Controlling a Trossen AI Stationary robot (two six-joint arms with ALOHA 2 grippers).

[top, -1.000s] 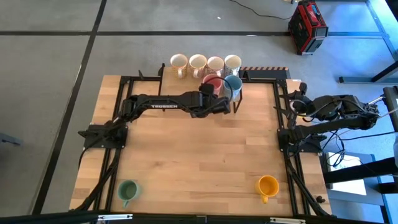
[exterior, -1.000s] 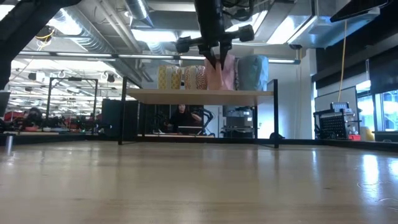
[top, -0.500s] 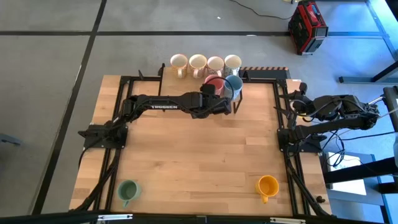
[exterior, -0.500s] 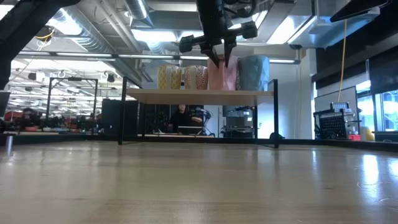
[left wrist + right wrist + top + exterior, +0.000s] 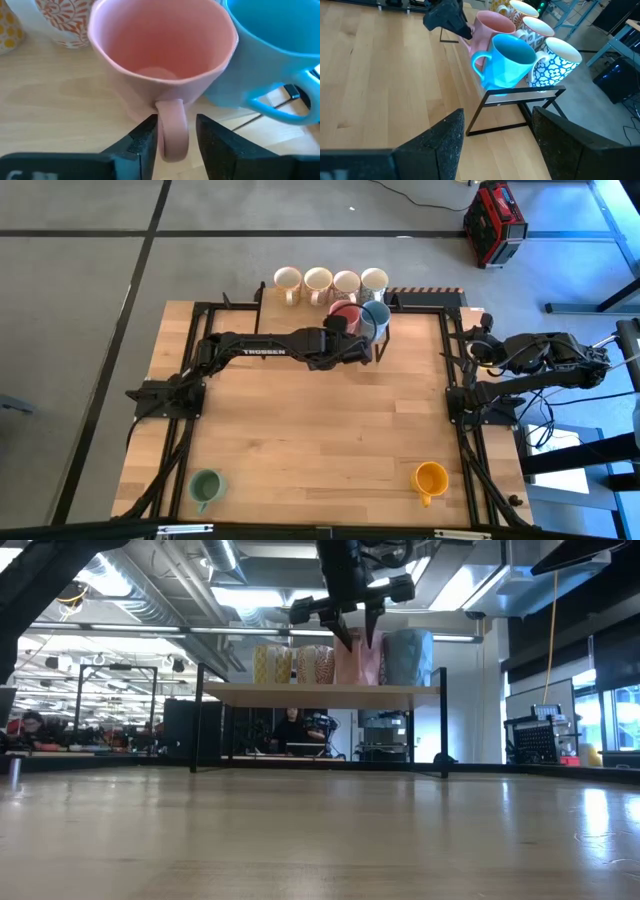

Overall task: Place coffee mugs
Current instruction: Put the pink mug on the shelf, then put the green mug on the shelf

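Note:
A pink mug (image 5: 160, 45) stands upright on the raised shelf (image 5: 320, 690) at the table's far edge, next to a light blue mug (image 5: 270, 50). My left gripper (image 5: 175, 135) is open at the pink mug's handle (image 5: 172, 125), one finger on each side of it, slanting down from the near side. Behind these two mugs stands a row of several cream mugs (image 5: 330, 279). A green mug (image 5: 205, 485) and an orange-yellow mug (image 5: 431, 477) stand on the table near its front edge. My right gripper (image 5: 497, 120) waits open at the table's right side, with nothing between its fingers. My left gripper has one finger (image 5: 147, 135) close against the side of the pink mug's handle, and I cannot tell whether it touches. A clear gap shows between the handle and the other finger (image 5: 210, 135). The mug stands on the shelf on its own base.
The shelf stands on thin black legs (image 5: 475, 117) above the table's far edge. Black frame rails (image 5: 455, 380) run along the table's left and right sides. The wooden table top (image 5: 320, 430) between the shelf and the two front mugs is bare.
My left gripper has opened and let go of the pink mug's handle, with the arm staying in place. The pink mug stands still on the shelf.

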